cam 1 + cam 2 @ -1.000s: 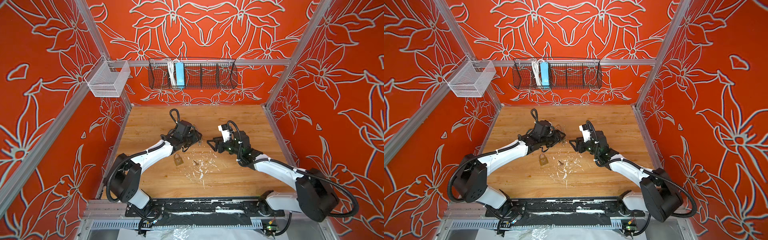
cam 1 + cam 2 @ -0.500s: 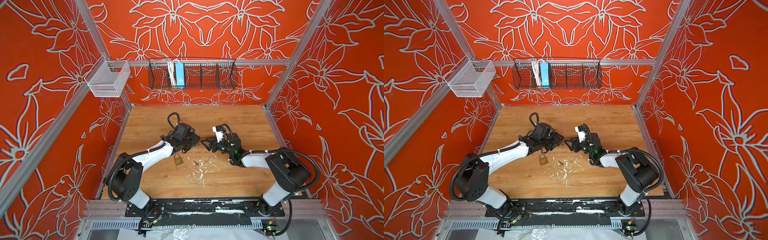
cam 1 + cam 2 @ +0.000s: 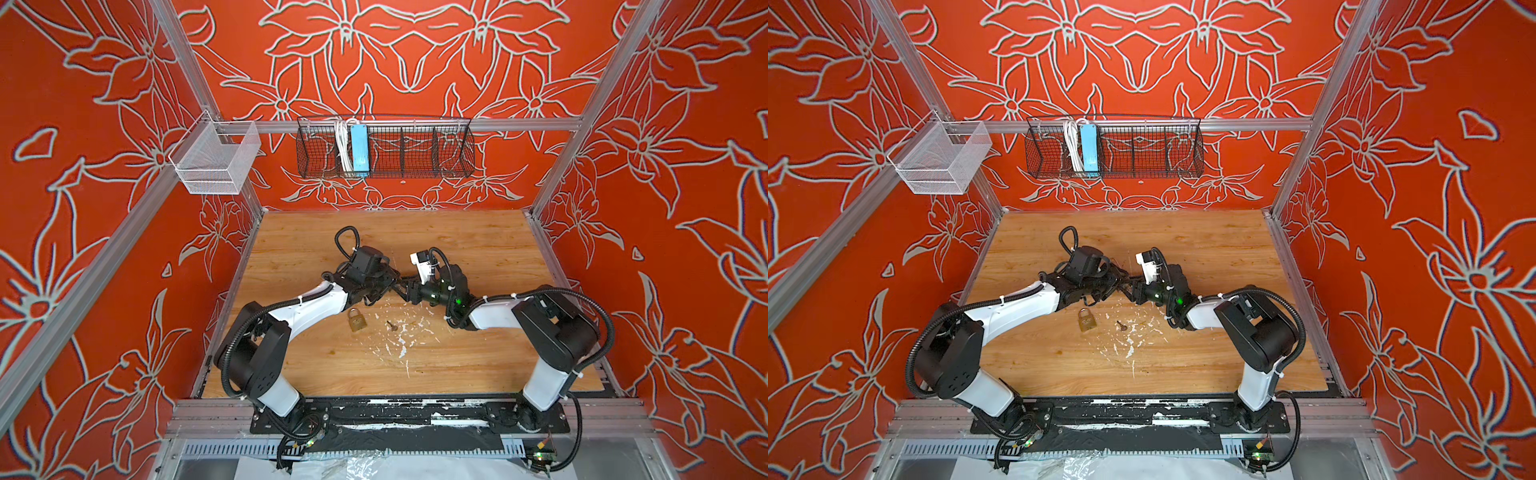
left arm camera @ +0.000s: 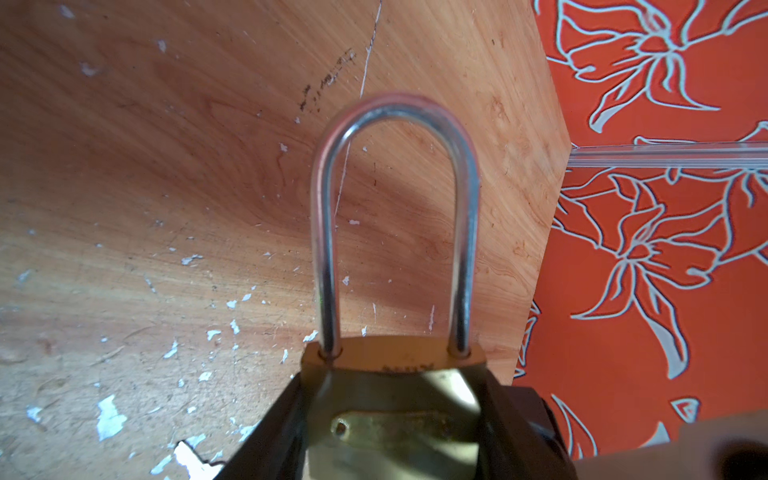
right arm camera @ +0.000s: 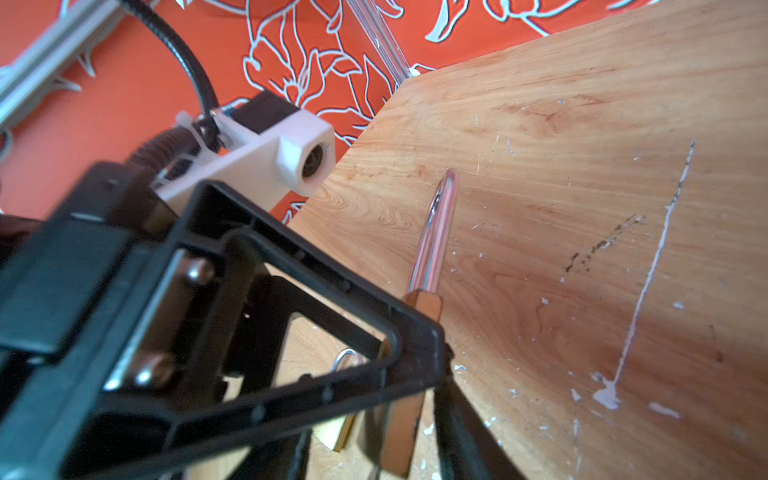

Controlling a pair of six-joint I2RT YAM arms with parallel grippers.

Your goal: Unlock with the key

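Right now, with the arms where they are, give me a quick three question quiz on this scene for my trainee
1. True or false: the left tool grips the long-shackle padlock by its brass body.
2. Beside the small padlock on the table lies: A a key, B a screwdriver, C a coin.
3. Fill in: both legs of the held shackle sit in the body, so it looks ___.
Key: 1 true; 2 A; 3 closed.

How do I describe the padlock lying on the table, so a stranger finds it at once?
On the wooden table, look near its middle. There a small brass padlock lies flat, with a dark key apart to its right. Unlike the long-shackled padlock in the left end effector, nothing holds it.
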